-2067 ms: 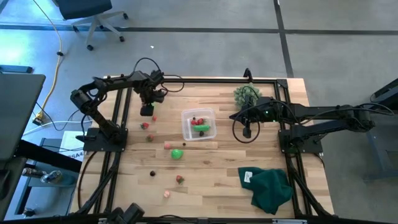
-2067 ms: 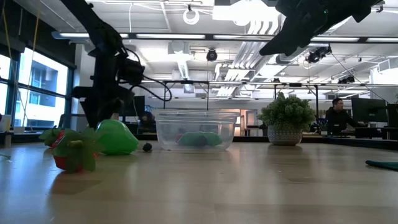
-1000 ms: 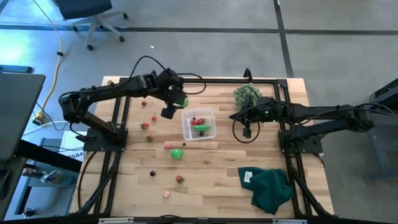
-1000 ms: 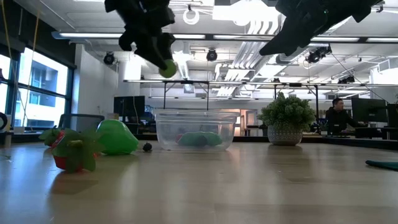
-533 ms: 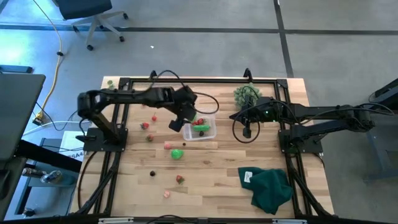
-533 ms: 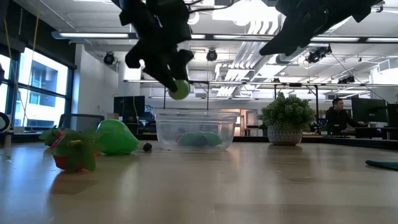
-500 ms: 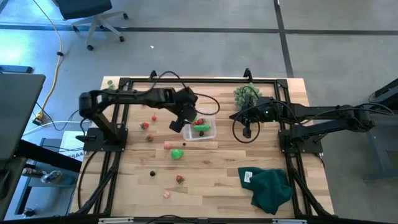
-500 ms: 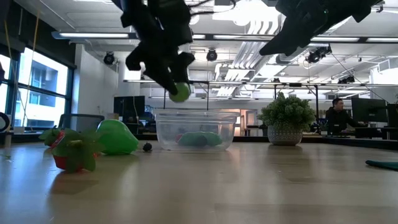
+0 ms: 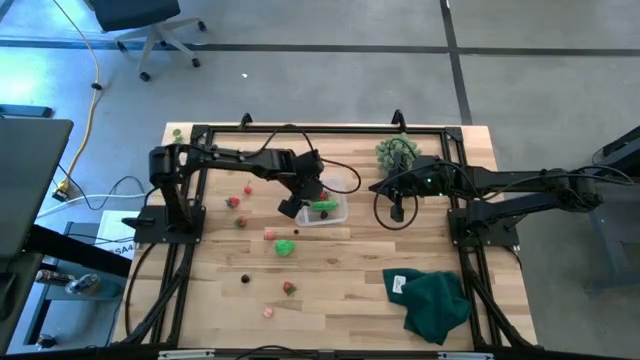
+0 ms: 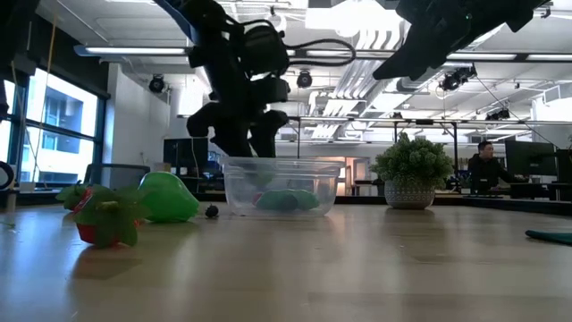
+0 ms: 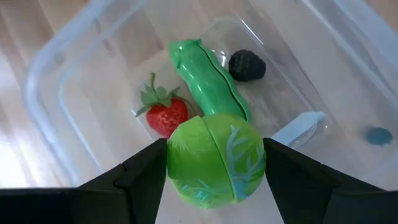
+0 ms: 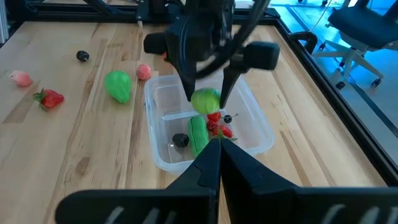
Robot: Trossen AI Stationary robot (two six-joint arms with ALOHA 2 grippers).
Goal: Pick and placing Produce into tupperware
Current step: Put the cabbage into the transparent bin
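Evidently the left gripper (image 11: 214, 163) gripped a green ball (image 11: 216, 160) above the tupperware (image 9: 337, 213), release due next; right fingers (image 12: 214, 163) closed.

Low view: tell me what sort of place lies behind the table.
Probably an open lab or office: exposed ceiling pipes and lights, a person at monitors, and a bushy plant ball on the wooden table.

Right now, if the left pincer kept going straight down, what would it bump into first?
The left pincer holds a green ball over the tupperware. Probably the long green piece inside, though depth is unclear.
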